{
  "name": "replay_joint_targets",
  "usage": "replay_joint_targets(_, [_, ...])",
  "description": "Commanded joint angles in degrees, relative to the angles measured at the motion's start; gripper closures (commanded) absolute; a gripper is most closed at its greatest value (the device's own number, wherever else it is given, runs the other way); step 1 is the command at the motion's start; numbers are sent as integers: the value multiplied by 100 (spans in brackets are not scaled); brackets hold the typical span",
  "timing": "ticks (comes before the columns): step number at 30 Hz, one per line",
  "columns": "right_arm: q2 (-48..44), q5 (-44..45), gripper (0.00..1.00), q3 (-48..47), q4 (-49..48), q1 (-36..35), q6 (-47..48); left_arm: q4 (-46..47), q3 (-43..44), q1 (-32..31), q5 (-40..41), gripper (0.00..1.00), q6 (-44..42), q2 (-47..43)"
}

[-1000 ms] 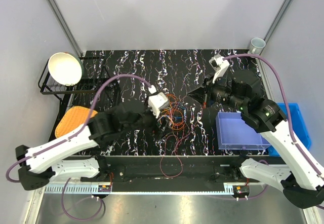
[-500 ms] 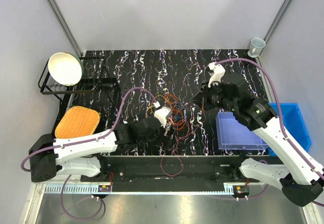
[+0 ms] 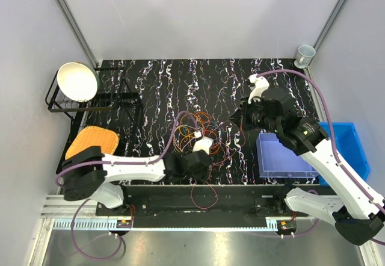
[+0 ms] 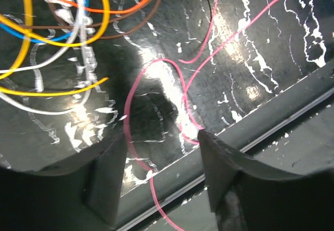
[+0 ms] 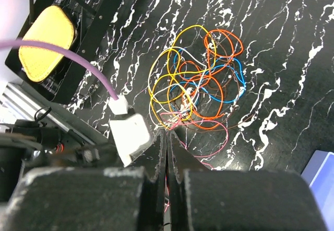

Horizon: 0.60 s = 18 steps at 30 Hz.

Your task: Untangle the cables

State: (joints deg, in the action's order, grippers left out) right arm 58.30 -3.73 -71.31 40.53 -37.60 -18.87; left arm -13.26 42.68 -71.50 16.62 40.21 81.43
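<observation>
**Left pincer spread low over a pink strand; right pincer pressed together above the bunch**

A black table veined with white sits between pale grey walls. The cables lie in a loose tangle at the middle of the table, toward its near edge: orange, yellow, blue, white and pink loops crossing one another. One thin strand trails over the near edge.

The left arm lies low along the near edge. The left gripper is close to the surface with its fingers spread. A pink wire runs between them, not pinched.

The right gripper hangs above the bunch, just right of it in the top view. Its fingers are pressed together with nothing between them.

At the far left a white bowl leans in a black rack. An orange mat lies nearer, below the rack. On the right a clear violet tray sits just beside a blue bin. A cup stands at the far right corner.
</observation>
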Motion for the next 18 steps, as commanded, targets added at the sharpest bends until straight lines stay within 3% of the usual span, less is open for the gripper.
replay_joint_targets(1, [-74,249,100,12,-2,-28,-73,262,574,-214,394,51,93,504])
replay_joint_targets(4, [-109,267,100,29,16,-28,-90,253,733,-285,473,60,93,733])
replay_joint_targets(10, [-196,294,100,64,69,-36,-81,218,927,-294,596,66,84,1094])
replay_joint_targets(13, [-232,320,100,73,69,-28,-81,218,1006,-303,649,86,75,1287])
replay_joint_targets(14, [-240,337,100,73,77,-36,-90,201,1032,-303,675,96,66,1331])
replay_joint_targets(18, [-240,338,100,47,104,-36,-116,95,1164,-311,772,100,23,1455])
